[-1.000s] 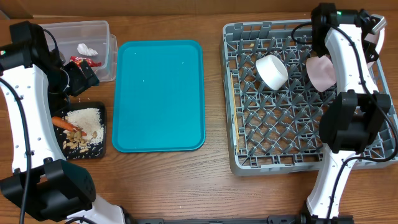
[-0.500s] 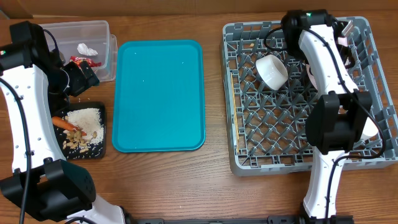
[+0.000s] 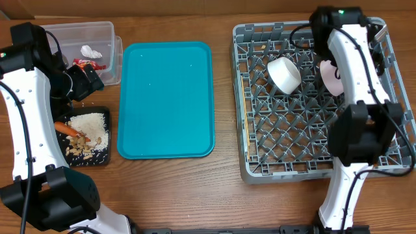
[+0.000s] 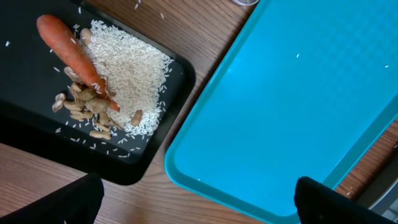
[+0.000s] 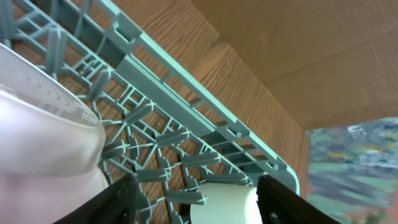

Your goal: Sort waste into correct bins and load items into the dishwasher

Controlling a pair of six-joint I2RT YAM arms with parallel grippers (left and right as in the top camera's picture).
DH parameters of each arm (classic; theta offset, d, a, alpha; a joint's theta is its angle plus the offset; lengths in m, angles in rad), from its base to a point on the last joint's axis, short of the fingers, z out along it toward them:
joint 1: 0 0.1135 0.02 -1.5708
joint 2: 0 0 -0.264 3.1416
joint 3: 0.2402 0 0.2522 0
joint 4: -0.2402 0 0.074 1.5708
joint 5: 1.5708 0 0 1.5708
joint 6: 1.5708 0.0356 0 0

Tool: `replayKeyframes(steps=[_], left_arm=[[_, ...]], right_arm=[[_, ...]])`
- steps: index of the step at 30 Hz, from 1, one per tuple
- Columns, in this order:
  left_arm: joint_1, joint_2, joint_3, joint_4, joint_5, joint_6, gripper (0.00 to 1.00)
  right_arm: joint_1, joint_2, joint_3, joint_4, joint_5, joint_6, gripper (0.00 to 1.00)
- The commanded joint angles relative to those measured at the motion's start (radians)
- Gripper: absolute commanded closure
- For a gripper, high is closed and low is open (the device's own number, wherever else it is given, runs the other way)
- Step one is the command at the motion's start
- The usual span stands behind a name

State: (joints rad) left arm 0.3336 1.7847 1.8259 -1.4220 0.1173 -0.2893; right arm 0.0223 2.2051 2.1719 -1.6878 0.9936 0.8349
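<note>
Grey plastic fills the right wrist view. The dish rack (image 5: 180, 81), all hard ribs and upright pegs, runs beneath the right gripper (image 5: 196, 186). Its two dark fingers stand wide apart and pinch nothing. Just off its left finger bulges a smooth, glossy white round dish (image 5: 43, 137), cut by the frame edge, so bowl or plate is impossible to call. Beyond the gap between the fingers sits a pale matte shape (image 5: 224, 202), too cropped to name.

The left gripper (image 4: 198, 186) is spread even wider and is empty, with only its black finger ends in shot. Beyond its left finger lies the shallow black tray (image 4: 18, 87), holding a tapered orange carrot (image 4: 71, 56), a bed of white rice (image 4: 134, 74) and knobbly tan peanuts (image 4: 84, 109). Ahead, toward its right finger, stretches the slick teal tray (image 4: 298, 93).

From overhead, the white cup (image 3: 284, 75) sits tilted among the pegs, left of the right arm.
</note>
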Motion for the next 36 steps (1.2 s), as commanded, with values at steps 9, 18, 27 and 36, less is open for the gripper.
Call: replayKeyframes(steps=[9,18,27,36], left_arm=[[-0.018,-0.006,0.007,0.002,0.007,-0.003,0.0],[-0.215,-0.006,0.007,0.081,0.007,0.115,0.0],[-0.389,-0.006,0.007,-0.023,0.006,0.311,0.0],[-0.311,-0.007,0.007,-0.259,0.008,0.229,0.0]], right_arm=[[-0.074,-0.243,0.001,0.136,-0.523,-0.341,0.28],[-0.139,-0.264,0.001,0.224,-1.456,-0.853,0.02],[-0.114,-0.264,0.001,0.172,-1.236,-0.783,0.0],[-0.113,-0.265,0.0,0.064,-1.151,-0.72,0.0]])
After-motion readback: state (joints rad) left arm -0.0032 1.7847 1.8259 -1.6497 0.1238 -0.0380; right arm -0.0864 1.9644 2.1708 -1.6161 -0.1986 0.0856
